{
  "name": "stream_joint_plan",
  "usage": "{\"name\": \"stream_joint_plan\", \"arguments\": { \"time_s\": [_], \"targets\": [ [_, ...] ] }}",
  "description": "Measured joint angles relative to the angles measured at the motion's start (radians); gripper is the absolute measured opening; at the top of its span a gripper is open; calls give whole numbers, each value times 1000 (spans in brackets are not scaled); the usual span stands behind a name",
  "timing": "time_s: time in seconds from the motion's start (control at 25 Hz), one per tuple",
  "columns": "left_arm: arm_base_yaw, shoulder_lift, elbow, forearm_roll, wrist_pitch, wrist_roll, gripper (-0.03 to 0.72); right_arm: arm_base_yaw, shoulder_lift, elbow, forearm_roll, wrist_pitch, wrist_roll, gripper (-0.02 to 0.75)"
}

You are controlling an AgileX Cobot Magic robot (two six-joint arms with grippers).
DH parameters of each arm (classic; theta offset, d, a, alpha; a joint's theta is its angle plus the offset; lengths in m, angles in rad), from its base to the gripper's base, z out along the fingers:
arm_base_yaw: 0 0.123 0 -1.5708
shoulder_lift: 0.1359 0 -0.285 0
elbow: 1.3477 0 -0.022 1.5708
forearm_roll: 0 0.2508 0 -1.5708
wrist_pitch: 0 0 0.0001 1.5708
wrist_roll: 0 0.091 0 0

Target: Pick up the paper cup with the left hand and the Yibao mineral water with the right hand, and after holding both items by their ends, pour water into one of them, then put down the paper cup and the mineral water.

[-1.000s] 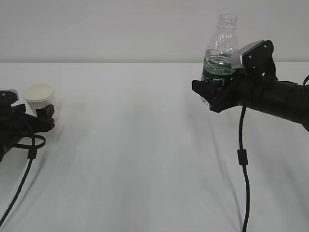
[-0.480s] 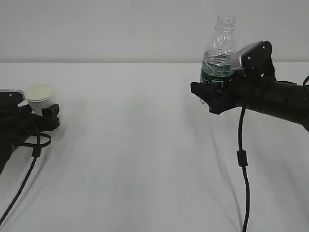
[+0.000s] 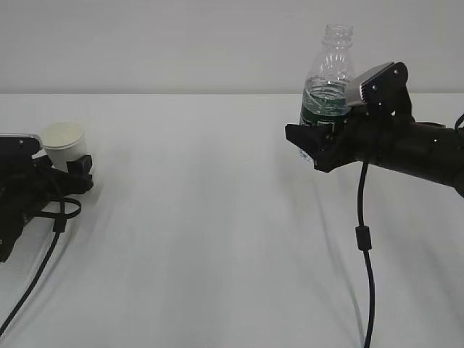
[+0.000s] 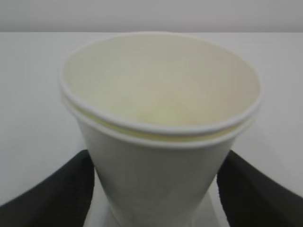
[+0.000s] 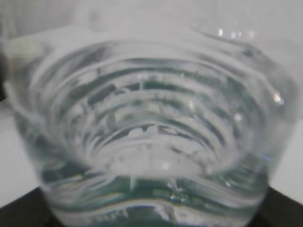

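- Left gripper (image 3: 69, 172): fingers (image 4: 52, 194) clamped on the lower part of the paper cup (image 3: 64, 142). Cup sits between the fingers, upright, mouth up, its rim well above them. Whether its base is clear of the bench (image 3: 210, 217) cannot be told.
- Cup interior looks dry in the left wrist view; a second rim line shows just under the top one.
- Right gripper (image 3: 319, 145): clamped on the lower end of the water bottle (image 3: 330, 76), held clear above the bench. Bottle stands upright out of the gripper, long axis vertical, bare open neck at top. Right wrist view is filled by the ribbed wall, blurred.
- Water (image 3: 325, 98) level sits near the top of the green label; upper part of the bottle empty.
- Key relation: cup lies well apart from the bottle, far to the right gripper's left and lower. Mouths nowhere near each other.
- Judgement: both grasps done, pour not begun. The two arms must close the gap, then the bottle's axis tips toward the cup mouth.
- Risk: thin cup may crush or tilt under the grip.
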Motion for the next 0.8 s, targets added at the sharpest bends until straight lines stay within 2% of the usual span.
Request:
{"name": "stream_joint_plan", "arguments": {
  "time_s": [0.8],
  "targets": [
    [0,75,-114,12,12,-1,597,0,0,0,-43,-5,30,496]
  ]
}}
